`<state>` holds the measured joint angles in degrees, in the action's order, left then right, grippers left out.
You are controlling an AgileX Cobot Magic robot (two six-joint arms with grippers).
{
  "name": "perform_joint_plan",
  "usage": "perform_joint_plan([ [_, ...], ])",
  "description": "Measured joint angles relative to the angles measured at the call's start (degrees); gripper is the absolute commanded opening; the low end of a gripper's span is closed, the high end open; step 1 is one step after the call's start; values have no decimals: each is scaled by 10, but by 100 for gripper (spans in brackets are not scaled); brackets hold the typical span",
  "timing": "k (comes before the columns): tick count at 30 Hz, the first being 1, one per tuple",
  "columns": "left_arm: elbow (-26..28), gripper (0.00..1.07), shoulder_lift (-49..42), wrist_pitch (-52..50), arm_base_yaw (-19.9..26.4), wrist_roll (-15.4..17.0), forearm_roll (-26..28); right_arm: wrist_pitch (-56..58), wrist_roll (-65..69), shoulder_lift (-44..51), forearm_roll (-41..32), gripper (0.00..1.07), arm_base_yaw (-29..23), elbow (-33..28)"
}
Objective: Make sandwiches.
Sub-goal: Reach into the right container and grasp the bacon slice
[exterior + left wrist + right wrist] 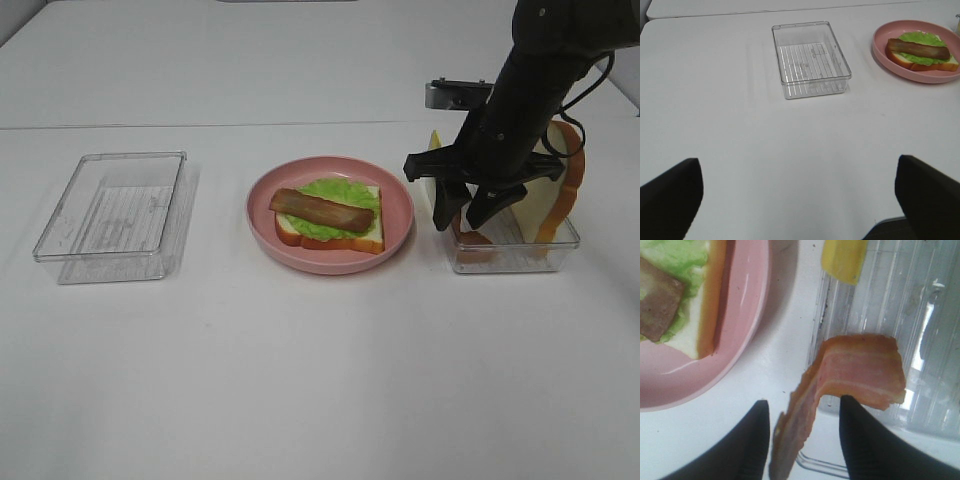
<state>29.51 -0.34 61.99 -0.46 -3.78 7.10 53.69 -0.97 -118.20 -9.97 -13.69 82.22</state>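
Half-built sandwich (328, 215) sits on a pink plate (256, 212) mid-table. Bottom bread slice (366, 243) lies flat w/ lettuce (338, 190) on it and one bacon strip (322, 210) lying diagonally across the top. Just beside the plate, on its R in the high cam, a see-through tub (515, 258) holds more parts. A second bread slice (566, 190) stands on edge toward the tub's far-R end, a cheese slice (844, 260) is at the plate-side end, and there's a second bacon strip (860, 372). R wrist cam shows that strip draped across the tub's rim near a corner, w/ one end over the ribbed tub floor and the other end sticking up toward the gripper. R gripper (470, 212) points down at the tub's plate-side corner. Its fingers (752, 445) are apart w/ the raised end of the strip btwn them, and a gap shows beside the strip, so it's not pinched. L gripper (800, 200) is well back from everything, high over the table, fingers (670, 195) spread wide w/ only tabletop btwn them. On the L of the plate and well apart from it sits a second see-through tub (110, 265) w/ a ribbed floor.
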Motion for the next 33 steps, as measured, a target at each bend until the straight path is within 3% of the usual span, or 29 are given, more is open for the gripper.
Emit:
perform_joint_plan([
  [15, 0, 101, 0, 0, 0, 0, 0, -4, 0, 0, 0, 40, 0, 0],
  [17, 0, 101, 0, 0, 0, 0, 0, -7, 0, 0, 0, 34, 0, 0],
  [19, 0, 101, 0, 0, 0, 0, 0, -11, 5, 0, 0, 17, 0, 0],
  [20, 0, 101, 0, 0, 0, 0, 0, -11, 5, 0, 0, 17, 0, 0],
  [21, 0, 101, 0, 0, 0, 0, 0, -11, 6, 0, 0, 3, 0, 0],
  [22, 0, 101, 0, 0, 0, 0, 0, -11, 10, 0, 0, 0, 0, 0],
  [33, 0, 101, 0, 0, 0, 0, 0, -11, 6, 0, 0, 0, 0, 0],
])
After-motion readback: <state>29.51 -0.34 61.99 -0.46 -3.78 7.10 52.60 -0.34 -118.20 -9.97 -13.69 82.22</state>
